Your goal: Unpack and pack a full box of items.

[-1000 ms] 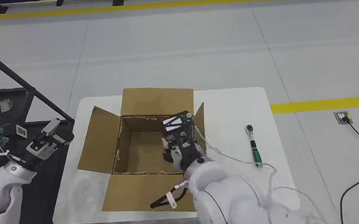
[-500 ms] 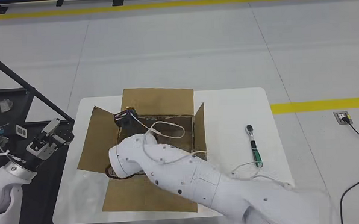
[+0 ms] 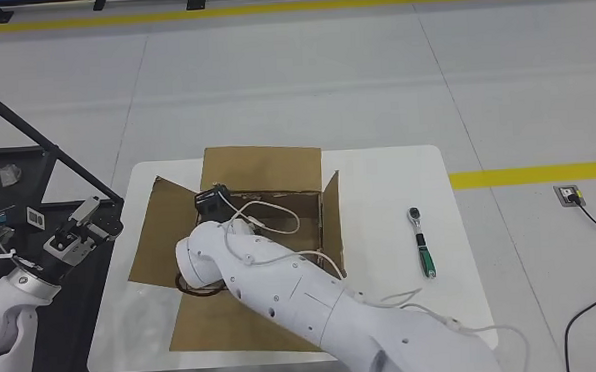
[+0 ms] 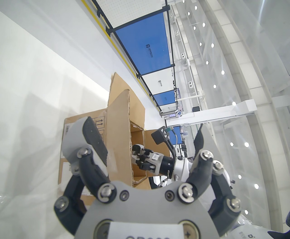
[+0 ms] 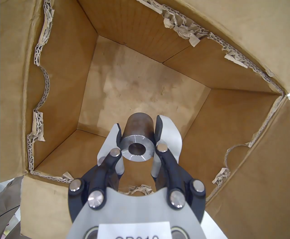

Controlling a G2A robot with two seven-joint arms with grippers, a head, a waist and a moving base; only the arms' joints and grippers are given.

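An open cardboard box (image 3: 260, 168) stands on the white table (image 3: 388, 182). My right arm (image 3: 243, 263) reaches over it, with the wrist (image 3: 215, 202) near the back left corner. Inside the box (image 5: 140, 29), my right gripper (image 5: 138, 126) is shut on a short metal cylinder with a centre hole (image 5: 137, 148), held above the bare box floor. My left gripper (image 4: 145, 132) stands open and holds nothing, off the table's left side (image 3: 89, 221), facing the box's outer wall (image 4: 117, 135).
A ratchet wrench with a green handle (image 3: 422, 243) lies on the table to the right of the box. The box flaps are folded outward on all sides. A dark frame (image 3: 22, 158) stands to the left of the table.
My right arm has swung across the box from its right side toward the back left corner and now covers the interior from above. The left arm has stayed put.
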